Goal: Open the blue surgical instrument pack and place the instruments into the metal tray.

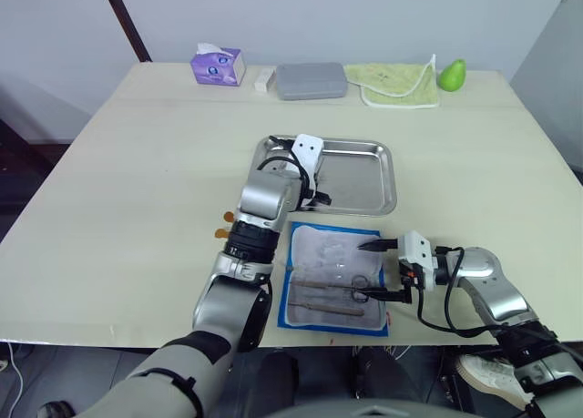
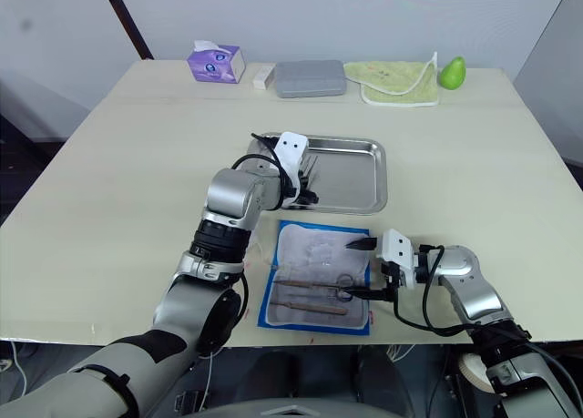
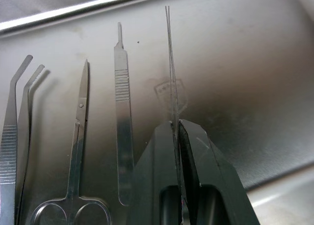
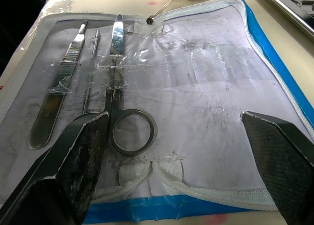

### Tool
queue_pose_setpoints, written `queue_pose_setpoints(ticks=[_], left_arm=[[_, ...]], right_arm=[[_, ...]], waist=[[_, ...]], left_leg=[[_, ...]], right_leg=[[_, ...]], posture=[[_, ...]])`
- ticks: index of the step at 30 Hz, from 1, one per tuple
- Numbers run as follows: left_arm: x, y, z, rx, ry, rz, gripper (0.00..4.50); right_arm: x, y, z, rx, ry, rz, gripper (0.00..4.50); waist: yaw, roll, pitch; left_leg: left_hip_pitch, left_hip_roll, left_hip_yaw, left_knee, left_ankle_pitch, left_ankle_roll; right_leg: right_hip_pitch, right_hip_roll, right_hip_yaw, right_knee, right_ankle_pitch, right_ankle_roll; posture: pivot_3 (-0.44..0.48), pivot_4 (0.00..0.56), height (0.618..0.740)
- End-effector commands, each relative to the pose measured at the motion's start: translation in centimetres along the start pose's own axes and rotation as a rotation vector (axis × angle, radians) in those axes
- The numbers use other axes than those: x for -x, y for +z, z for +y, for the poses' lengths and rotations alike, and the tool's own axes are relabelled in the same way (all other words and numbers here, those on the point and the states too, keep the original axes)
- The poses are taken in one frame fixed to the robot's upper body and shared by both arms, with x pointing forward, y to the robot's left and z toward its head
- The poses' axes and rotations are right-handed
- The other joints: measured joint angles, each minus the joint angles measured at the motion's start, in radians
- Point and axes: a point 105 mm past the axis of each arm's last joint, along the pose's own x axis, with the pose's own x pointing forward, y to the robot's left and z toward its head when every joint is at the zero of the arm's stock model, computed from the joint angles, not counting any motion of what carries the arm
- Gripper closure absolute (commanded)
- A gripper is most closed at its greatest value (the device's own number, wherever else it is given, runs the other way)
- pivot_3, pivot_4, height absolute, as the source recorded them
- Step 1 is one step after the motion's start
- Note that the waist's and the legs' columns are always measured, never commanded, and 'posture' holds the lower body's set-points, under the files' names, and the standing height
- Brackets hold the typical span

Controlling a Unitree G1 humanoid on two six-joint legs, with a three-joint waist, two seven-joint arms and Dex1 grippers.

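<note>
Pale bench. The metal tray is the landmark; the blue surgical instrument pack lies open just in front.

Left gripper, over the tray, pinches thin tweezers. They may land across the instruments already there.

Right gripper gapes over the pack's scissors; the retaining film could snag them.

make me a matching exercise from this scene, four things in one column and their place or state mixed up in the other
1. left gripper
2. right gripper
3. blue surgical instrument pack
4. grey case

a. at the table's far edge
b. lying open, still holding scissors
c. shut on a thin needle-like tool over the metal tray
d. open, at the pack

Pairs: 1-c, 2-d, 3-b, 4-a
</note>
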Motion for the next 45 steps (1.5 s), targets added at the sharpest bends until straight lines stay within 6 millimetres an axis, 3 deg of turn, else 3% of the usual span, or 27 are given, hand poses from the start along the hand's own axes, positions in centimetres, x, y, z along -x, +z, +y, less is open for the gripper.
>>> queue_pose_setpoints(ticks=[1,16,17,18,23,29,35,38,41,45], left_arm=[[0.3,1.5,0.0,-0.005,0.016,-0.056,4.46],[0.1,0.8,-0.1,0.016,0.015,-0.035,4.46],[0.1,0.8,-0.1,0.019,0.013,-0.036,3.82],[0.1,0.8,-0.2,0.020,0.010,-0.037,3.54],[0.6,1.5,-0.8,0.025,-0.024,-0.068,1.15],[3.5,3.4,-3.7,-0.025,-0.277,-0.218,1.15],[7.8,2.5,-5.4,-0.175,-0.609,-0.432,1.15],[10.4,0.7,-5.3,-0.255,-0.784,-0.472,1.15],[11.9,-0.2,-4.5,-0.344,-0.844,-0.598,1.15],[13.5,-3.4,-2.2,-0.371,-1.024,-0.505,1.15]], right_arm=[[0.6,-6.0,2.7,-0.168,0.045,0.213,0.00],[0.5,-5.4,2.4,-0.160,0.045,0.204,0.00],[0.5,-5.3,2.4,-0.160,0.045,0.203,0.00],[0.5,-5.3,2.4,-0.160,0.045,0.203,0.00],[0.4,-5.2,2.4,-0.160,0.044,0.201,0.00],[0.4,-5.1,2.3,-0.160,0.038,0.195,0.00],[0.4,-5.0,2.2,-0.156,0.033,0.178,0.00],[0.4,-4.9,2.1,-0.154,0.030,0.162,0.00],[0.5,-4.7,2.2,-0.149,0.031,0.146,0.00],[0.7,-4.5,2.5,-0.154,0.030,0.122,0.00]], waist=[[0.000,0.000,0.000],[0.000,0.000,0.000],[0.000,0.000,0.000],[0.000,0.000,0.000],[0.000,0.000,0.000],[-0.001,0.001,0.000],[-0.006,0.004,0.000],[-0.005,0.005,0.001],[-0.003,0.005,0.001],[-0.003,0.007,0.001]], left_leg=[[0.000,0.000,0.000,0.000,0.000,0.000],[0.000,0.000,0.000,0.000,0.000,0.000],[0.000,0.000,0.000,0.000,0.000,0.000],[0.000,0.000,0.000,0.000,0.000,0.000],[0.000,0.000,0.000,0.000,0.000,0.000],[0.000,0.000,0.000,0.000,0.002,-0.005],[0.001,0.001,0.001,-0.002,0.003,-0.007],[0.000,0.001,0.000,-0.001,0.004,-0.007],[0.000,0.001,0.000,-0.001,0.002,-0.003],[0.000,0.001,0.001,-0.001,0.001,-0.002]], right_leg=[[0.000,0.000,0.000,0.000,0.000,0.000],[0.000,0.000,0.000,0.000,0.000,0.000],[0.000,0.000,0.000,0.000,0.000,0.000],[0.000,0.000,0.000,0.000,0.000,0.000],[0.000,0.000,0.000,0.000,0.000,0.000],[0.000,0.000,0.000,0.000,0.000,0.000],[0.000,0.000,0.001,0.000,0.000,0.000],[0.000,-0.001,0.001,0.000,0.000,0.000],[0.000,-0.001,0.001,-0.001,0.000,0.000],[0.000,0.000,0.001,-0.001,0.000,-0.001]], posture=[[0.000,0.150,0.740],[0.000,0.150,0.740],[0.000,0.150,0.740],[0.000,0.150,0.740],[0.000,0.150,0.740],[0.000,0.150,0.740],[0.000,0.150,0.740],[0.000,0.150,0.740],[0.000,0.150,0.740],[0.000,0.150,0.740]])
